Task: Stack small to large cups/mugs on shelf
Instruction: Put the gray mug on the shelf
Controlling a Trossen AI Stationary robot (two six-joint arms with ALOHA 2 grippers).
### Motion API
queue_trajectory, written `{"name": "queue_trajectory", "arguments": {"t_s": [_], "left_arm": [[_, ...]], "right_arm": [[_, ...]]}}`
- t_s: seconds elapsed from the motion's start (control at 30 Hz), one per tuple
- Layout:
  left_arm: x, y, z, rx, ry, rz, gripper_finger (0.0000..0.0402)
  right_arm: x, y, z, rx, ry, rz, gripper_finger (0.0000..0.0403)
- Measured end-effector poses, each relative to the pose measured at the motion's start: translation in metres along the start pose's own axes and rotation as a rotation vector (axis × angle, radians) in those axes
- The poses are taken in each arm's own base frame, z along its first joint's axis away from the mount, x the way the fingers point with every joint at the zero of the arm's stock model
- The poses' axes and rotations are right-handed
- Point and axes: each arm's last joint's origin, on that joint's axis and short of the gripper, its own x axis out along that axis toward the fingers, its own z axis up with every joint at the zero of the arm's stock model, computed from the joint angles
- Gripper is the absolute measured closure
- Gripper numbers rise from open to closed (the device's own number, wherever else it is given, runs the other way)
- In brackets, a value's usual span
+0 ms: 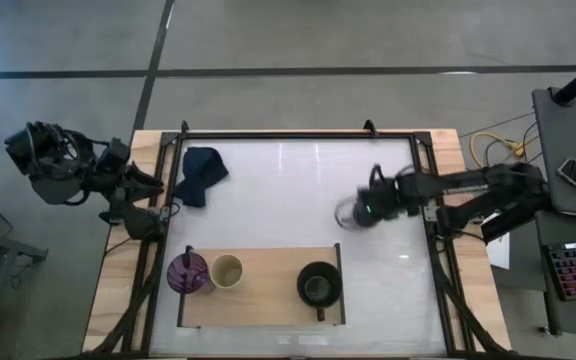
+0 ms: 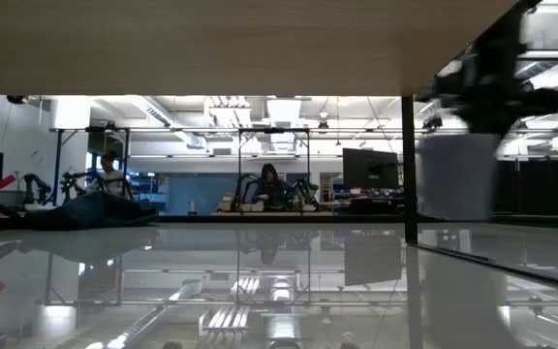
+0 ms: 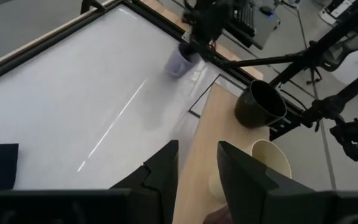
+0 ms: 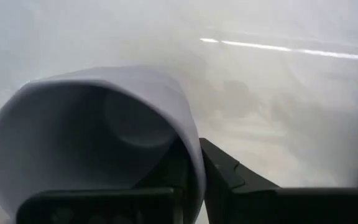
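The lavender-grey mug (image 1: 347, 213) is over the white tabletop, right of centre, with my right gripper (image 1: 366, 208) shut on it. The low view shows the mug (image 2: 458, 174) upright and blurred under the gripper. On the light-wood shelf (image 1: 268, 275) by the near edge stand the purple tumbler (image 1: 186, 272), the beige cup (image 1: 226, 270) and the black mug (image 1: 318, 285), each on its base. My left gripper (image 1: 158, 212) waits open at the table's left edge, touching nothing. My right gripper holds the lavender-grey mug by its rim wall (image 4: 191, 143), one finger inside the mug and one finger (image 4: 229, 177) outside it. The fingers come from above, slanting in from the table's right. The mug stays upright, its base close to the tabletop; whether it touches, I cannot tell.
A dark blue cloth (image 1: 200, 175) lies at the far left of the tabletop. A black metal frame (image 1: 298, 133) runs round the table. On the shelf there is bare wood between the beige cup and the black mug. People sit at desks far behind the table (image 2: 269, 184).
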Motion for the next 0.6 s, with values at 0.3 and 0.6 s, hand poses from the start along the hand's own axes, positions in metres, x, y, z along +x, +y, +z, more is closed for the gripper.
{"name": "queue_trajectory", "arguments": {"t_s": [0.3, 0.6], "left_arm": [[0.009, -0.013, -0.004, -0.009, 0.014, 0.032, 0.0305], [0.014, -0.019, -0.005, -0.046, 0.02, 0.047, 0.0305]], "right_arm": [[0.0, 0.04, 0.1, -0.165, 0.023, 0.165, 0.0385], [0.026, 0.102, 0.159, -0.483, 0.143, 0.095, 0.0385]]}}
